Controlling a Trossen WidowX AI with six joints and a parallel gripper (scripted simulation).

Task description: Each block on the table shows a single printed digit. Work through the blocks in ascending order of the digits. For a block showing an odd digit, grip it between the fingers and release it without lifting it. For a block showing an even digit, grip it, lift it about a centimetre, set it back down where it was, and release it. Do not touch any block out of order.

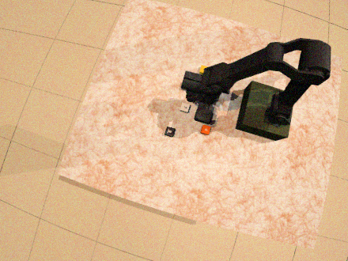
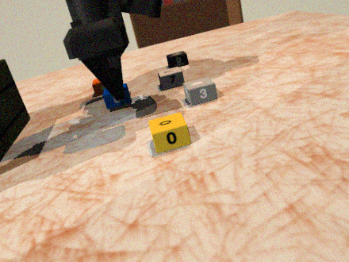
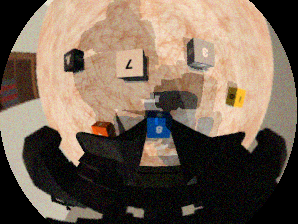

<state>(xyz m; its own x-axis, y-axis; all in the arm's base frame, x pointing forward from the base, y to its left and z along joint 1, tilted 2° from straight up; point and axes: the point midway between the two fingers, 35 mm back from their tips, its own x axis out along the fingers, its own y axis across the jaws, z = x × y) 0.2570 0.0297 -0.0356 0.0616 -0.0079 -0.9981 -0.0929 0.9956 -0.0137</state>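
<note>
My gripper [image 2: 118, 98] [image 3: 158, 121] is shut on the blue block [image 2: 127, 99] [image 3: 158, 131], which seems held just above the table; its digit looks like 6 or 8. The arm hides it in the top view. A yellow block [image 1: 202, 69] [image 2: 170, 135] [image 3: 240, 98] shows 0. A grey block [image 2: 201, 94] [image 3: 201, 54] shows 3. A pale block [image 1: 185, 107] [image 2: 171, 80] [image 3: 129, 64] shows 7. A black block [image 1: 170, 131] [image 2: 177, 59] [image 3: 74, 61] and an orange block [image 1: 206, 130] [image 2: 97, 87] [image 3: 102, 128] have digits I cannot read clearly.
The arm's dark green base [image 1: 259, 107] stands to the right in the top view. The orange block is close beside the gripper. The 7 and 3 blocks stand ahead of the fingers in the wrist view. The arm's shadows fall across the table.
</note>
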